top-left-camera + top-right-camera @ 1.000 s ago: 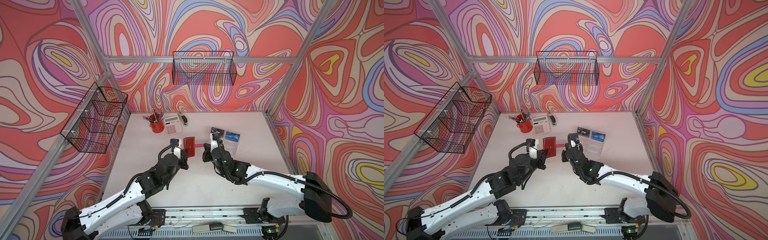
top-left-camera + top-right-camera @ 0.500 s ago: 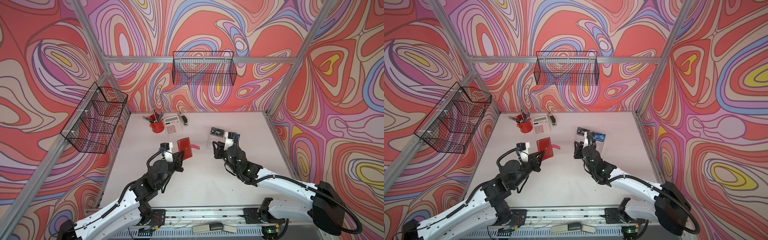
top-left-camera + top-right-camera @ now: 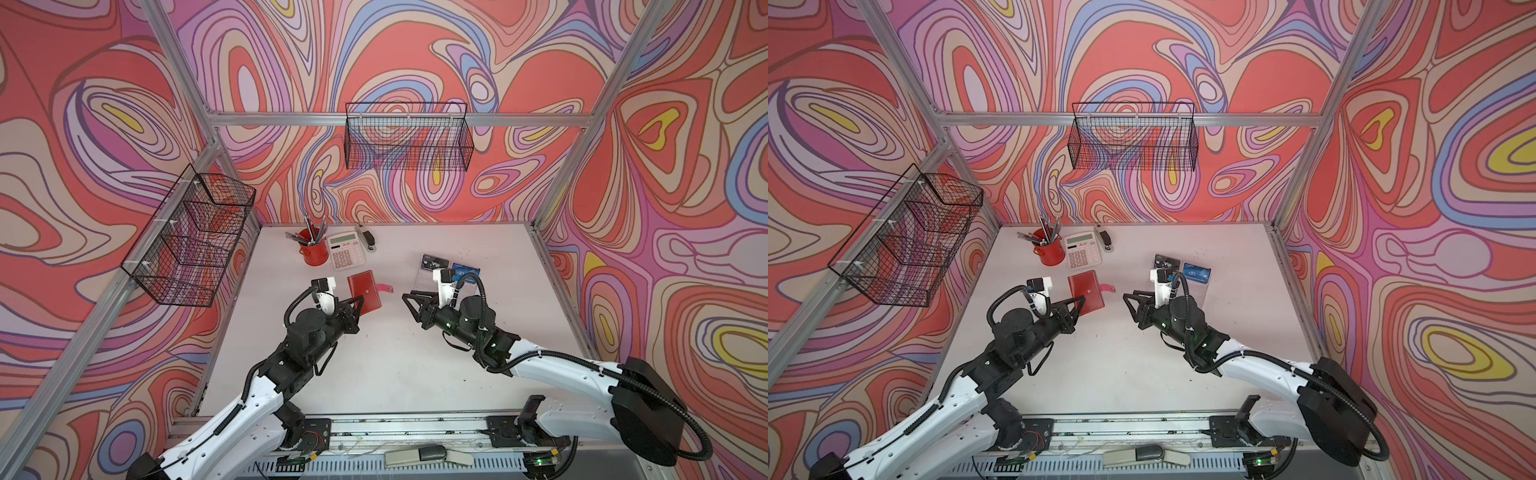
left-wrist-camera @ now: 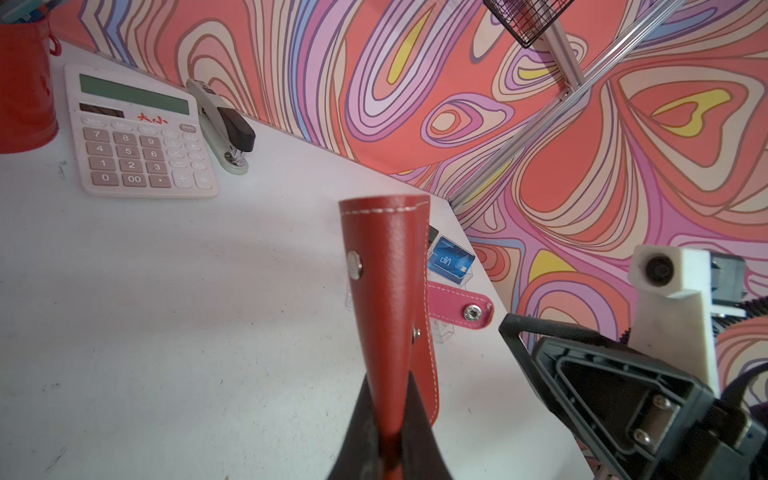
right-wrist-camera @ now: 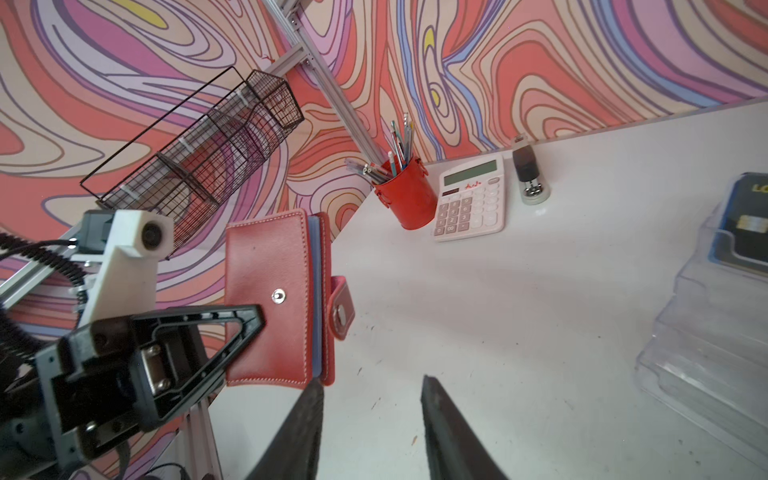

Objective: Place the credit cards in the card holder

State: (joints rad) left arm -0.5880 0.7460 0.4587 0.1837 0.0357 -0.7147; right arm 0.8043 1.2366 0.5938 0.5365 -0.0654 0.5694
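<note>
Since the earlier frame the right gripper (image 3: 409, 301) has let go of the pink snap strap (image 3: 385, 288). In a top view the red leather-like booklet card holder (image 3: 368, 291) is clamped by the left gripper (image 3: 358, 306), clear of the tabletop (image 3: 395, 365); the blue and black credit cards (image 3: 434, 263) lie in the clear acrylic tiered stand (image 3: 420, 284), none apparently inserted yet. In the left wrist view the strap hangs unfastened. In the right wrist view the right gripper's jaws stand apart, empty.
</note>
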